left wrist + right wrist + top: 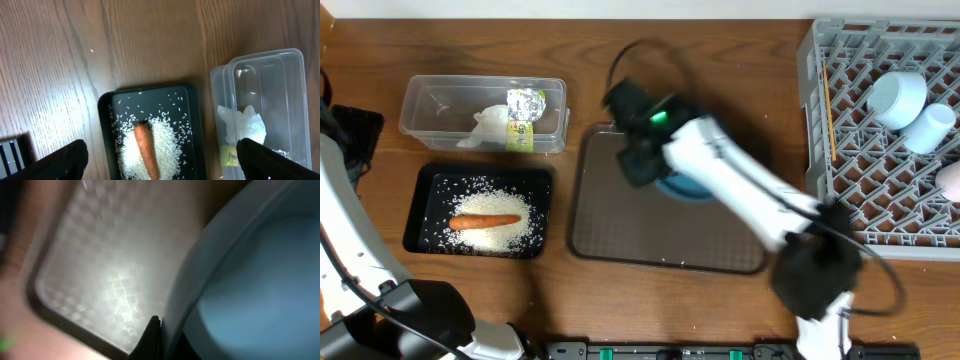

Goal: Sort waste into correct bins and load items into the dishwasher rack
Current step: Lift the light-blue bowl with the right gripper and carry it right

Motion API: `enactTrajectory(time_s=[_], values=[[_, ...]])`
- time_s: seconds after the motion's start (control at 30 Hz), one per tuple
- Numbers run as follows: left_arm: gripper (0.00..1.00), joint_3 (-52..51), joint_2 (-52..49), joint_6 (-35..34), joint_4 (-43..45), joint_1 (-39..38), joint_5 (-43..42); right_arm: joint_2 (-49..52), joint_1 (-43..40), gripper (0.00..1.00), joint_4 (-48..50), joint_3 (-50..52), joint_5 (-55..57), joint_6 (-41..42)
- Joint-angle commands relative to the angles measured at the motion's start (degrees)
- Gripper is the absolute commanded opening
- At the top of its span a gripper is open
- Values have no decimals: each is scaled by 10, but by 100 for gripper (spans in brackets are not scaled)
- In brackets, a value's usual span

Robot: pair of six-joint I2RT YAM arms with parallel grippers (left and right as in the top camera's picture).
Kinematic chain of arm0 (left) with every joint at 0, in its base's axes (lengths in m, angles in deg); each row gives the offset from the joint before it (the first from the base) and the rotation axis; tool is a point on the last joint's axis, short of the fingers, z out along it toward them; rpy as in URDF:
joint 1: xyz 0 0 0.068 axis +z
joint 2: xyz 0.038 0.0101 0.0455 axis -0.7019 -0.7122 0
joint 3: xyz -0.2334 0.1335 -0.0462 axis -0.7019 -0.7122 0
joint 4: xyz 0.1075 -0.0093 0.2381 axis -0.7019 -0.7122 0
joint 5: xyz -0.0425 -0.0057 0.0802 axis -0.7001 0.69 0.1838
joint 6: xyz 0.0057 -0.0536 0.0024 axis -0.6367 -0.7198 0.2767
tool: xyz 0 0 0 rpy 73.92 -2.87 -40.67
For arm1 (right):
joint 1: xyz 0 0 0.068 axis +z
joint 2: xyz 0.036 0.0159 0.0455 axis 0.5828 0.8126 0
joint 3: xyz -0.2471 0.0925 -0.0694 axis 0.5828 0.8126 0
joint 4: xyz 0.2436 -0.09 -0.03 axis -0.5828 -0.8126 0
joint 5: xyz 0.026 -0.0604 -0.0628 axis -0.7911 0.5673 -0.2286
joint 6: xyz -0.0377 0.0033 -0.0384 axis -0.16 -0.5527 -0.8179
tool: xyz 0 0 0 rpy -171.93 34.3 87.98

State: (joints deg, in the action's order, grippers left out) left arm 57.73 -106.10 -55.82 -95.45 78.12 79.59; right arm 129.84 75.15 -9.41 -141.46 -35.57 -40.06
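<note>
Right arm's gripper dominates the close view, its jaws pinched shut on the rim of the large blue bowl, one dark fingertip showing against the outside of the rim. From overhead, the bowl is held above the brown serving tray at the middle of the wooden table, toward the tray's far side, and is largely covered by the white arm reaching in from the near right.

At left, the left gripper hangs with its jaws spread wide and nothing between them, above the two bins. One finger is over bare wood and the other is over the clear plastic container.

On the near left, the shallow black tray holds a heap of white rice grains, with the small orange carrot lying across them. Just beyond it, the clear plastic container holds the crumpled silver-and-yellow wrapper beside a wad of white paper.

On the far right stands the grey dishwasher rack. Two pale cups lie side by side in its far part, and a thin wooden stick runs along its left side; whether that is both chopsticks cannot be told.
</note>
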Motion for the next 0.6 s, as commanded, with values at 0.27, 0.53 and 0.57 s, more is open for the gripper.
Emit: enactTrajectory(time_s=[0.27, 0.53, 0.57], values=[[98, 2, -2, -3, -1, 2, 1, -155, -294, 1, 37, -14, -269, -186], [98, 2, -2, -3, -1, 2, 1, -139, -510, 1, 115, -14, -538, -255], [98, 2, -2, -3, -1, 2, 1, -138, -529, 1, 128, -14, -550, -254]])
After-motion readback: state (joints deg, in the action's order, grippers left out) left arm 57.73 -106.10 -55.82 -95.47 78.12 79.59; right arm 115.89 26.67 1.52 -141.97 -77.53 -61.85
